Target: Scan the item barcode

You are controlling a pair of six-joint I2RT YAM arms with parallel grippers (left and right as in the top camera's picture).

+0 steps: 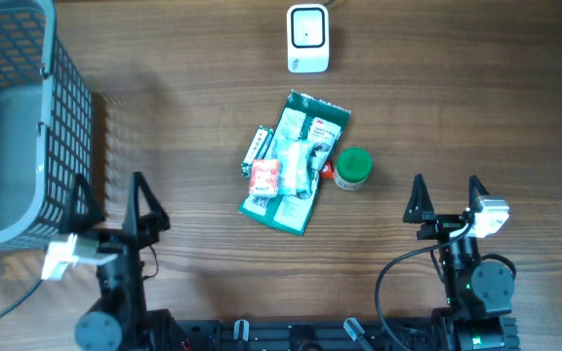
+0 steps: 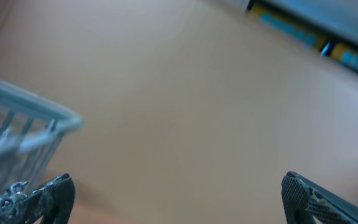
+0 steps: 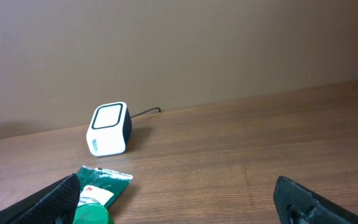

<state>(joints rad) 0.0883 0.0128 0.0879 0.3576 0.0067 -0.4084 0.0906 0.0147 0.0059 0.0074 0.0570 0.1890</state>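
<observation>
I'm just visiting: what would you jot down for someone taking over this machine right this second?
Left gripper: open, empty, next to the basket.
Right gripper: open, empty, to the right of the pile.
Things: green packet mid-table with small items on it, green-lidded jar beside it; white scanner beyond them.
Done: nothing is held yet.
Left: pick up an item and show its barcode to the scanner.

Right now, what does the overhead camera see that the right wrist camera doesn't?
Only overhead: the grey basket, the left end effector and the small red-and-white pack. Only right wrist: the plain wall behind the table. Both: the white scanner, the green packet, the green-lidded jar, the table and the open right end effector.
</observation>
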